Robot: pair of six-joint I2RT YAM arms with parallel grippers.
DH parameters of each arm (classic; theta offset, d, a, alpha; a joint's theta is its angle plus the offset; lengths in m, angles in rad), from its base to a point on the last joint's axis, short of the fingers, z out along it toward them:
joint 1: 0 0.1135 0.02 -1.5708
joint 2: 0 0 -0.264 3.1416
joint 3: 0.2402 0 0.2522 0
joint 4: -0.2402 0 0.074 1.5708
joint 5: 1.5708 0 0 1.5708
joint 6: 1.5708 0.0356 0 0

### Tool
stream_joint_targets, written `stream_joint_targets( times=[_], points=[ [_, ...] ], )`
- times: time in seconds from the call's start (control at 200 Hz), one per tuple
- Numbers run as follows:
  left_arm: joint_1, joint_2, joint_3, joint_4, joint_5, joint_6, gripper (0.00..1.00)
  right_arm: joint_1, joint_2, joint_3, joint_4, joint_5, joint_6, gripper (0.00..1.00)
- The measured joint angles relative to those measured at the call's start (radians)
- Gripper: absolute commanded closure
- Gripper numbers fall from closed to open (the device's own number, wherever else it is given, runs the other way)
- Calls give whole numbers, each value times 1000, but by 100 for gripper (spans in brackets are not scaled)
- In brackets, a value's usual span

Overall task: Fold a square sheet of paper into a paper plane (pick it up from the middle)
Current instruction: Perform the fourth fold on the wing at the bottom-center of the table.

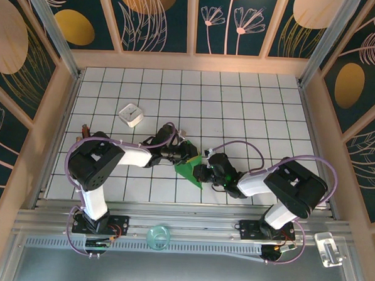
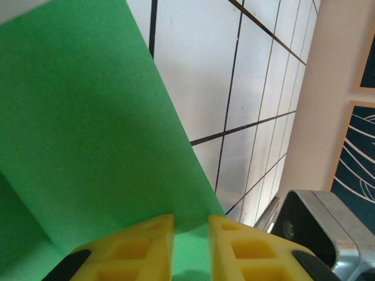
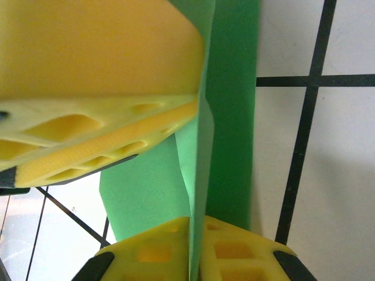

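Note:
The bright-green sheet of paper (image 1: 187,169) is creased and partly folded, just in front of the table's middle, between my two grippers. My right gripper (image 1: 201,173) is at its right side. In the right wrist view the right gripper (image 3: 196,234) is shut on an upright fold of the sheet (image 3: 234,117). A yellow finger of the left gripper (image 3: 88,47) lies across the top of that view, against the paper. My left gripper (image 1: 185,154) is at the sheet's far edge. Its jaws (image 2: 191,234) stand a little apart, and the flat green sheet (image 2: 88,117) lies across the gap.
A small white square box (image 1: 131,115) sits on the tiled table (image 1: 239,105) at the back left. A wooden wall (image 1: 62,121) rises on each side. A round glassy thing (image 1: 158,236) and a clear block (image 1: 328,248) rest on the front rail.

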Motion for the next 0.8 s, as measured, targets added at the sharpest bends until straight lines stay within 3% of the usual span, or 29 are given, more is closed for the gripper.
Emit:
stream_joint_targets(
  times=[0.465,0.801],
  points=[
    [0,5,0,-24,-11,33,77,0,-7,7,-20,0,-1,90],
    [6,-95,-49,-24,-8,32,74,43,-10,85,-183,91,-44,96]
  ],
)
